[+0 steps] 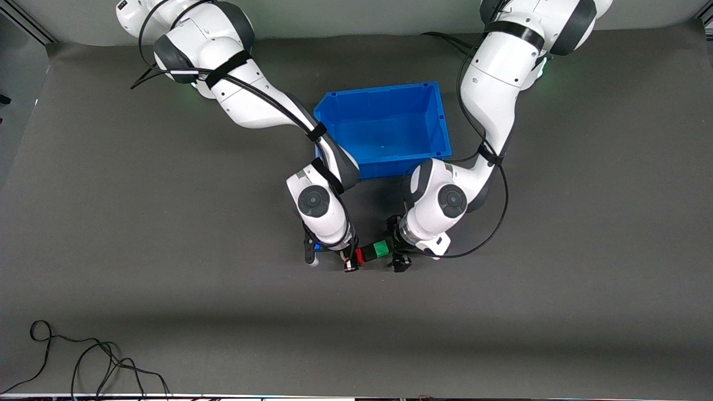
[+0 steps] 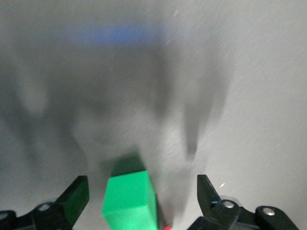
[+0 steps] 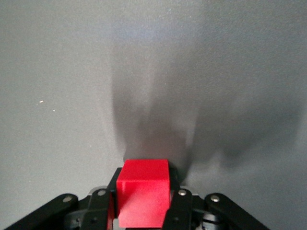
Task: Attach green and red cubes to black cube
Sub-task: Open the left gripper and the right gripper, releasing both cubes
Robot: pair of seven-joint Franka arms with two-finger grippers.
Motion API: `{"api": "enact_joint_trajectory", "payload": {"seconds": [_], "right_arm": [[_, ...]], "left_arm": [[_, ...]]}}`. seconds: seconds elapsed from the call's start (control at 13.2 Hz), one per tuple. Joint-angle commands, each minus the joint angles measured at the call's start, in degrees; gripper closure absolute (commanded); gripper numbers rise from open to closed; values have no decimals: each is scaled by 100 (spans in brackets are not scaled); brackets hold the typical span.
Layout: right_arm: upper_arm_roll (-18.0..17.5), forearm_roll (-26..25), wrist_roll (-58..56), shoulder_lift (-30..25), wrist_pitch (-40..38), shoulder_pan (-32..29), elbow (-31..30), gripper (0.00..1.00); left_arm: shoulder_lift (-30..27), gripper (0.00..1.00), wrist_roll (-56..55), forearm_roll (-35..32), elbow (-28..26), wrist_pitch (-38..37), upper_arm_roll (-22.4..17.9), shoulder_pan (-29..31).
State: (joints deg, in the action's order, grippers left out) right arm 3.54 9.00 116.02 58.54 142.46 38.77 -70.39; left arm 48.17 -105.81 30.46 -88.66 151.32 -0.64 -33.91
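Holding the red cube (image 3: 143, 191) pinched in your right gripper (image 1: 352, 262), you've spread the left gripper (image 1: 399, 257) around the green cube (image 1: 381, 248); both cubes adjoin the black one between them. Next, probably retract left.

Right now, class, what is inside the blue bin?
Nothing shows on the visible floor of the blue bin; the right arm covers the corner at its own end, so that part cannot be checked.
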Motion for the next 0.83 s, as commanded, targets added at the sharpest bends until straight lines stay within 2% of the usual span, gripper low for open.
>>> {"api": "enact_joint_trajectory", "payload": {"seconds": [0.0, 0.15, 0.45, 0.61, 0.76], "right_arm": [[51, -56, -227, 158, 89, 17, 192, 0], [51, -56, -422, 141, 98, -1, 236, 0], [51, -12, -816, -139, -7, -141, 341, 0], [42, -3, -1185, -464, -488, -299, 341, 0], [51, 14, -1694, -920, -1251, -448, 341, 0]], "left_arm": [[-9, 0, -46, -136, 42, -129, -147, 85], [-219, 0, 322, -320, -99, -435, -147, 348], [-772, 0, 2102, -321, -143, -1927, -147, 1322], [-1124, 0, 3281, -504, -169, -2745, -155, 1868], [-1440, 0, 4082, -1188, -170, -3492, -147, 2369]]}}
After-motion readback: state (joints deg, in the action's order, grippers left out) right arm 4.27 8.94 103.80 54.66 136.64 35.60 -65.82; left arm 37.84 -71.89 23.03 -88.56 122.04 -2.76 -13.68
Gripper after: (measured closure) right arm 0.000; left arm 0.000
